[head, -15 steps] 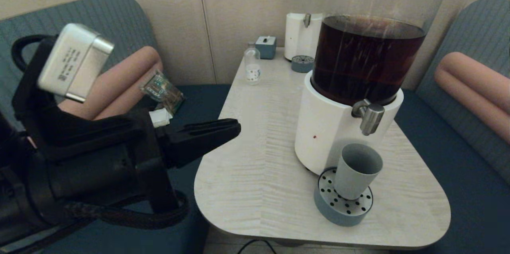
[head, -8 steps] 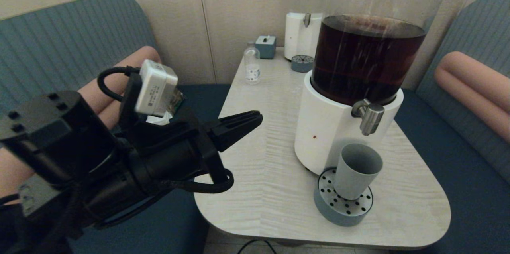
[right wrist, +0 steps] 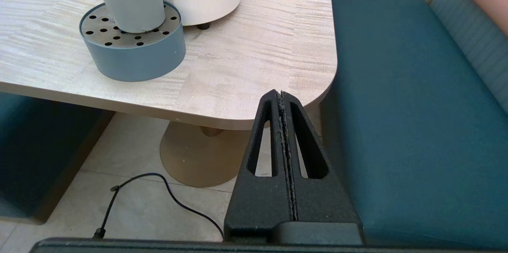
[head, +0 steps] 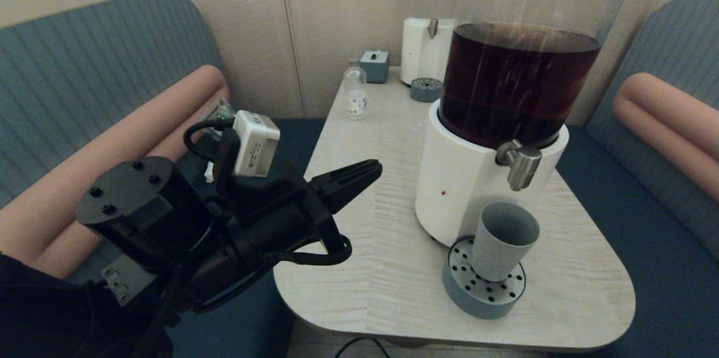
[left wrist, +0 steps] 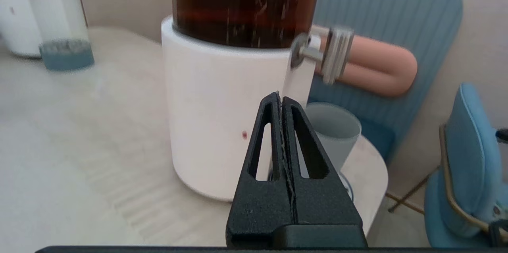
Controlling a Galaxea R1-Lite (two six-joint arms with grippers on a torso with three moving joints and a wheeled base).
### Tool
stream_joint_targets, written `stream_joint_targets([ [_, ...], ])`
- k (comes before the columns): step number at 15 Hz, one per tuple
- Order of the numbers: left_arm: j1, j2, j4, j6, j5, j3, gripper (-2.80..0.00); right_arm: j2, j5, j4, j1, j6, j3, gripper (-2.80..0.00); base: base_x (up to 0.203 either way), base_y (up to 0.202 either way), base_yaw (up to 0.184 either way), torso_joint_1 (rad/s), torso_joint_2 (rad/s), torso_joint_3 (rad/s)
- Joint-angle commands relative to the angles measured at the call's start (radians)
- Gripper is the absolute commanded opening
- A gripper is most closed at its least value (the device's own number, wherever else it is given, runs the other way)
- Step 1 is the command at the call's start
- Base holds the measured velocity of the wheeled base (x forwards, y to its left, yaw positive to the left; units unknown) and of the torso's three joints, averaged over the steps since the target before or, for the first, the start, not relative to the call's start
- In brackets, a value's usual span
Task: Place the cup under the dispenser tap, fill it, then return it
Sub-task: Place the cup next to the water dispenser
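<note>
Table (head: 359, 268): bottle (head: 355, 91) label unreadable; cup (head: 501, 241) plain.

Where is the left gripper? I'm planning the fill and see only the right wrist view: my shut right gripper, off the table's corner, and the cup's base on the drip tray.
Observer: The left gripper hovers over the table's left edge, pointing toward the dispenser and apart from it.
Operator: Is it open?
Observer: No. In the left wrist view its fingers are pressed together, holding nothing.
Operator: Is the cup lined up with the tap?
Observer: Yes. In the head view the dispenser tap sits right above the mouth of the cup.
</note>
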Motion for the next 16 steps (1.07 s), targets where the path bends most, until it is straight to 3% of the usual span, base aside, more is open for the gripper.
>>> stream_joint_targets([
  [1,-0.004,0.019,-0.008,0.0,-0.003,0.023,-2.8,0.0,0.0,0.0,0.001,-0.001,0.001,-2.8,0.0,0.0,0.0,0.0,0.0,0.0],
  [4,-0.058,0.051,-0.008,0.006,-0.008,0.095,-2.8,0.0,0.001,0.0,0.001,-0.001,0.001,-2.8,0.0,0.0,0.0,0.0,0.0,0.0],
  [7,-0.092,0.078,-0.008,0.006,-0.008,0.094,-2.8,0.0,0.0,0.0,0.001,-0.001,0.001,-2.8,0.0,0.0,0.0,0.0,0.0,0.0],
  [8,-0.094,0.084,-0.008,0.006,-0.008,0.093,0.0,0.0,0.0,0.0,0.001,-0.001,0.0,-2.8,0.0,0.0,0.0,0.0,0.0,0.0],
  [16,-0.133,0.126,-0.008,0.003,-0.007,0.077,0.0,0.0,0.001,0.0,0.001,-0.001,0.001,-2.8,0.0,0.0,0.0,0.0,0.0,0.0],
])
